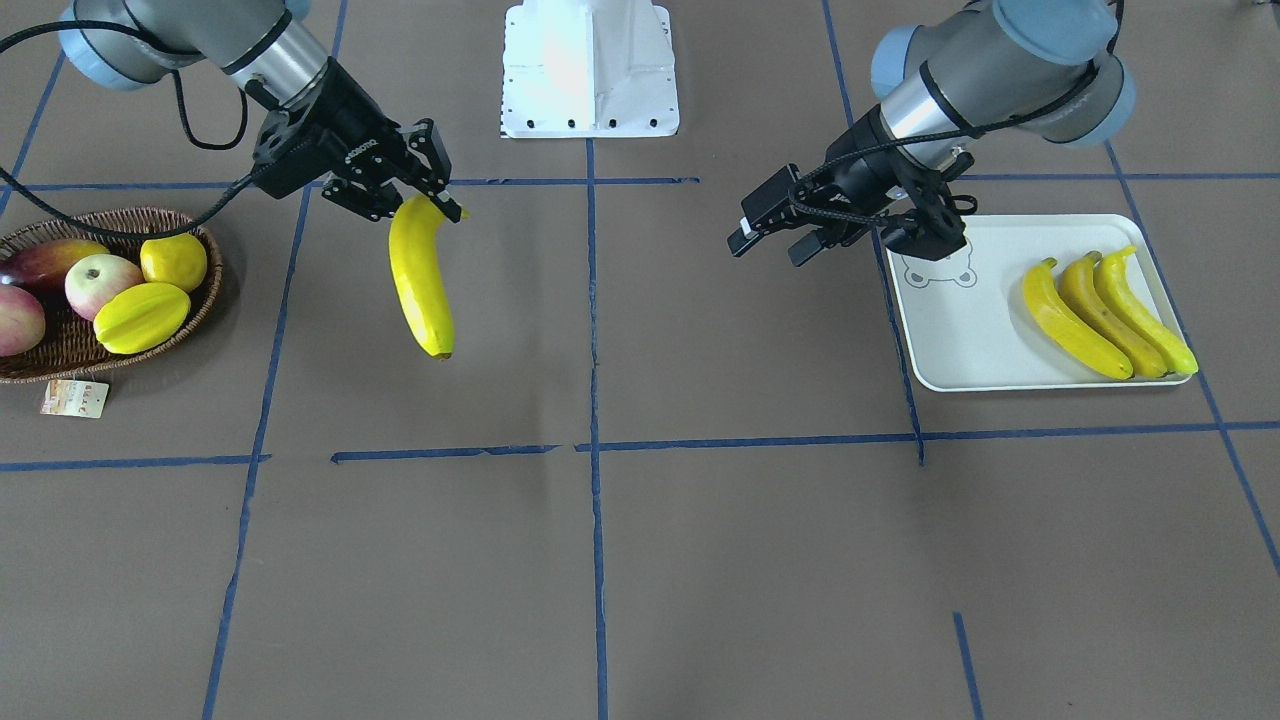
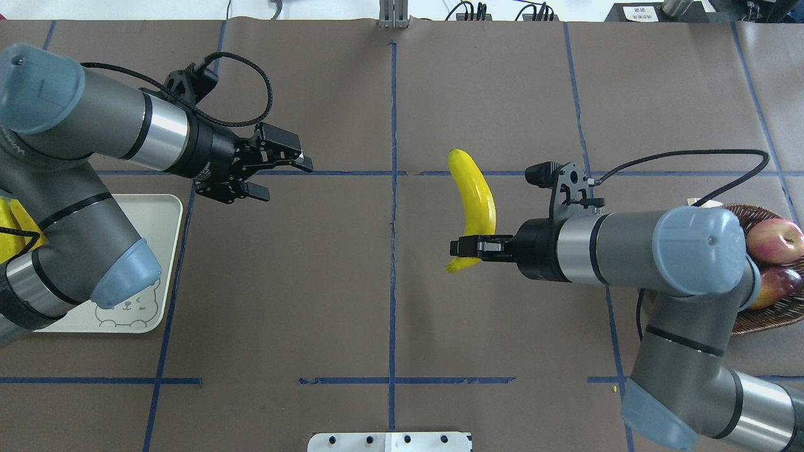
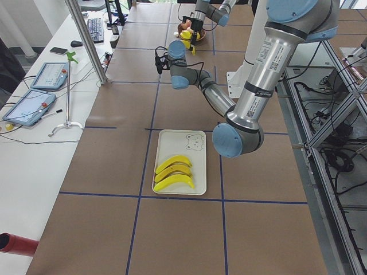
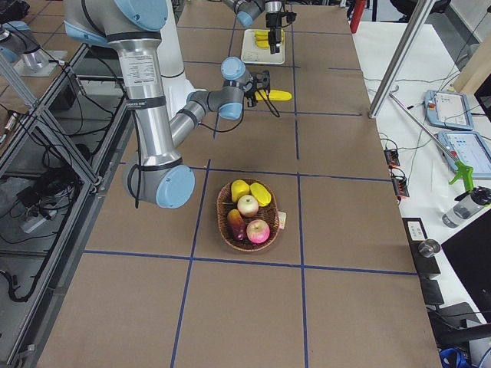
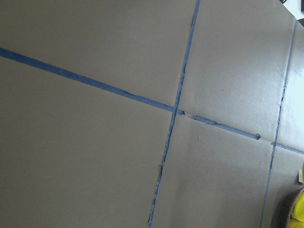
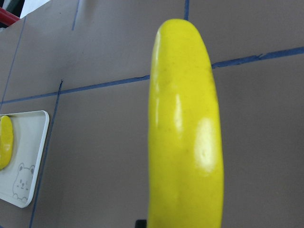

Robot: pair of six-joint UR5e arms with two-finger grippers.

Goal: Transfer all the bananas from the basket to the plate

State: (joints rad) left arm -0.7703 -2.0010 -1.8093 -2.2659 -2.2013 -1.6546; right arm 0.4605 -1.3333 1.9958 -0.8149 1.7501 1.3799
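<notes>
My right gripper (image 1: 430, 205) is shut on the stem end of a bright yellow banana (image 1: 420, 285) and holds it in the air between the basket (image 1: 213, 285) and the table's middle. The banana also shows in the overhead view (image 2: 475, 198) and fills the right wrist view (image 6: 185, 142). Three bananas (image 1: 1105, 315) lie side by side on the white bear plate (image 1: 960, 340). My left gripper (image 1: 768, 250) is open and empty, hovering just off the plate's inner edge; in the overhead view it (image 2: 286, 181) points toward the middle. No banana shows in the basket.
The wicker basket holds a lemon (image 1: 173, 260), a starfruit (image 1: 142, 316), two apples (image 1: 103, 282) and a mango; its paper tag (image 1: 75, 397) lies on the table. The robot's white base (image 1: 590, 70) stands at the table's far middle. Blue tape lines cross the brown table.
</notes>
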